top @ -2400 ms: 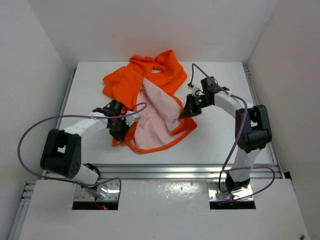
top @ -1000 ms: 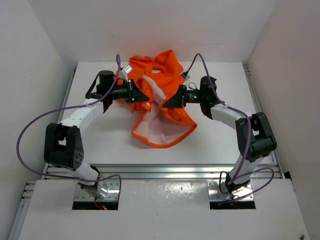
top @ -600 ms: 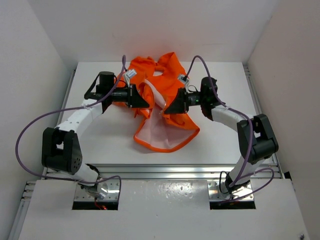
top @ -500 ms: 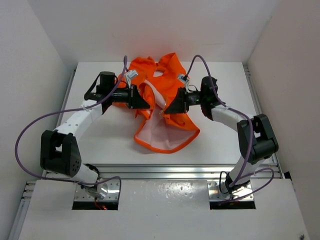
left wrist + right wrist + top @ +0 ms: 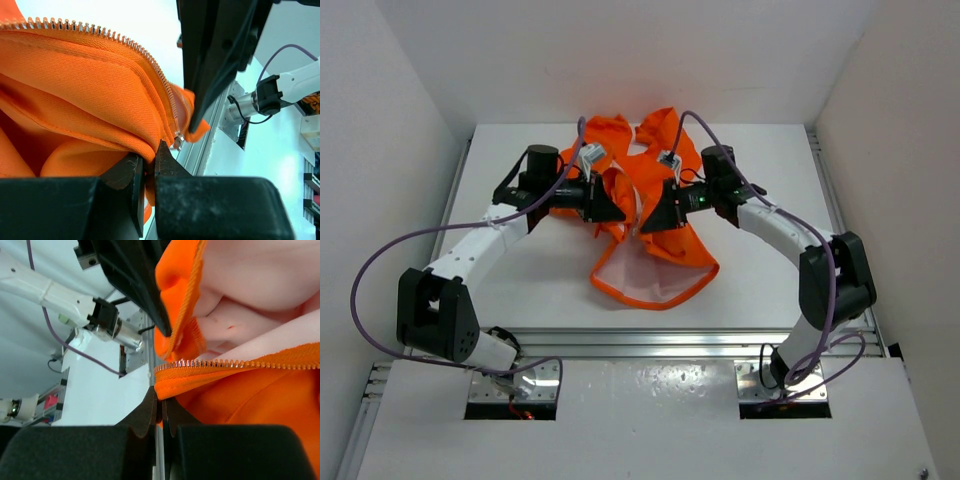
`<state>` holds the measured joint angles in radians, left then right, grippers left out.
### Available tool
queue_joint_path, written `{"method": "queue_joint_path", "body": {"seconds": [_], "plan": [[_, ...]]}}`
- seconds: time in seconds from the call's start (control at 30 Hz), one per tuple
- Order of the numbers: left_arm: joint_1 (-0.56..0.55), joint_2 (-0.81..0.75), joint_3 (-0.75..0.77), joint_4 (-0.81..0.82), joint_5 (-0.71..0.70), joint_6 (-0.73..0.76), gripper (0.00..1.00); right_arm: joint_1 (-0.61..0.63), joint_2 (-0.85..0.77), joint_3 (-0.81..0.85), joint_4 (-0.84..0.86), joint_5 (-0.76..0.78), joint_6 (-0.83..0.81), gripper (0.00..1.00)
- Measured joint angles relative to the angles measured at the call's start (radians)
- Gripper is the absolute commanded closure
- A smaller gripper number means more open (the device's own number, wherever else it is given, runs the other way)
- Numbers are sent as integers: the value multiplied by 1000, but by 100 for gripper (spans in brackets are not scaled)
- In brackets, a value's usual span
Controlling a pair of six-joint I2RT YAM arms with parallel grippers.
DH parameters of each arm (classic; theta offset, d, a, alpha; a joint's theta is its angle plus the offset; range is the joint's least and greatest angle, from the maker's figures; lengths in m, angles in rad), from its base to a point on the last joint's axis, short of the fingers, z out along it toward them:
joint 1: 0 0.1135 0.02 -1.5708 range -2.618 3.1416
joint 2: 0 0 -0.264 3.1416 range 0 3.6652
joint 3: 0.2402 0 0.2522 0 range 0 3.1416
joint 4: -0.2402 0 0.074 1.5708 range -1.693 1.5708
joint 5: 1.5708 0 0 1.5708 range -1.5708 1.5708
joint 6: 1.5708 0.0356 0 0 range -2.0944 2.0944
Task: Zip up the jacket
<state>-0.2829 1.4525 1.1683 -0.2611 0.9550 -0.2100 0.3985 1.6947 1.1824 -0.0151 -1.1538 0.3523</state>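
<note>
So, starting on the left: the left pincer reaches in from the left side of the worktop and is clamped on a bunched orange fold of the jacket. Its wrist view shows the two fingers nearly together with the cloth squeezed between them. A row of zipper teeth runs along the fabric edge above and curves down to just beside the fingertips.

The jacket sits mid-worktop, a bit toward the far side, pulled up into a crumpled peak between the two pincers. Its far part bunches behind them. The bottom spreads toward the near edge, with pale pinkish lining showing inside an orange hem.

On the right, the right pincer comes in from the other side, tip very close to the left one. It's closed tight on an orange edge of the jacket. In its wrist view the other zipper row runs off to the right just above the fingertips, with the pale lining above that.
</note>
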Motion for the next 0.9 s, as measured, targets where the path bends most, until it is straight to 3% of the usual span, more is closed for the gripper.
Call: {"method": "queue_joint_path", "body": {"seconds": [0.23,0.9], "plan": [[0,0,0,0,-10,8,100,7,-18,-26,-71,14,-53,100],[-19,-14,-13,-15,-60,26,100,-23,-5,-35,172,-34,154,100]]}}
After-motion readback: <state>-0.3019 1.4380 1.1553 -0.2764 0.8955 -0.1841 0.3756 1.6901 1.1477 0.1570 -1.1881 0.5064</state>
